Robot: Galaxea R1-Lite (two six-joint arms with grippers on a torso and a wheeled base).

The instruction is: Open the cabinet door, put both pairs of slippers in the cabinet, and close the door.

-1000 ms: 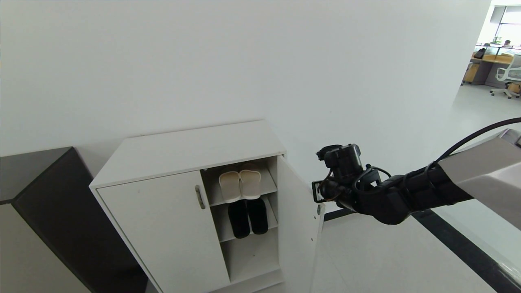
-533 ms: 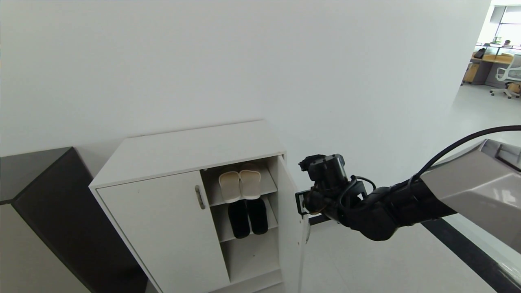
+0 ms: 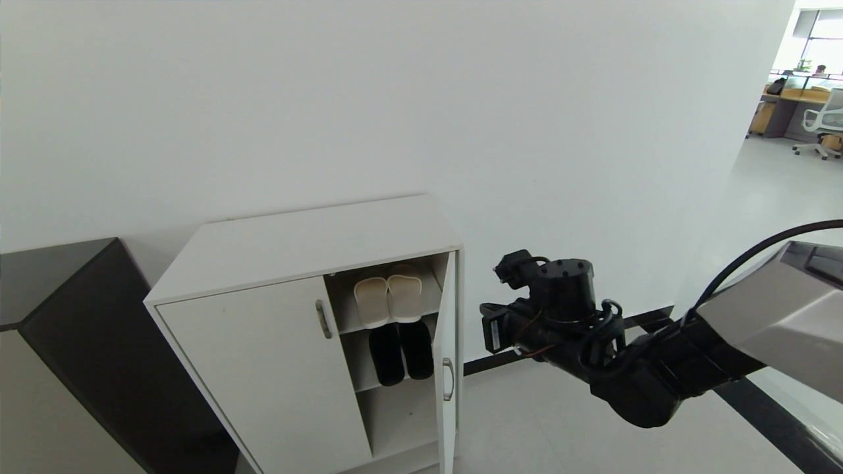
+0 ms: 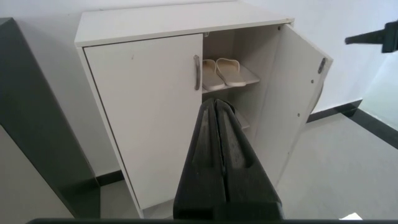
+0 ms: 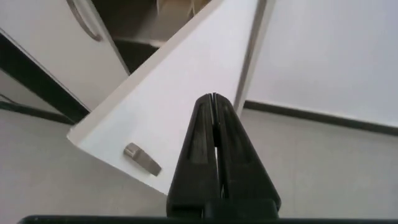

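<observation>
The white cabinet [image 3: 309, 240] stands against the wall, its left door shut and its right door [image 3: 446, 368] partly open, nearly edge-on in the head view. Beige slippers [image 3: 388, 298] lie on the top shelf and black slippers [image 3: 400, 352] on the shelf below. My right gripper [image 3: 490, 329] is shut and sits just right of the door's outer face; in the right wrist view its tips [image 5: 214, 102] are at the door panel [image 5: 186, 81] above the handle [image 5: 142, 158]. My left gripper [image 4: 216, 106] is shut, holds nothing, and is low in front of the cabinet [image 4: 143, 93].
A dark cabinet [image 3: 79, 316] stands to the left of the white one. A black floor strip [image 3: 757, 408] runs along the right. Open floor lies right of the door. Desks and a chair [image 3: 820, 125] are far off at the right.
My right arm swung left against the door's outer face, and the right door turned from wide open toward shut. The left door and slippers stayed put.
</observation>
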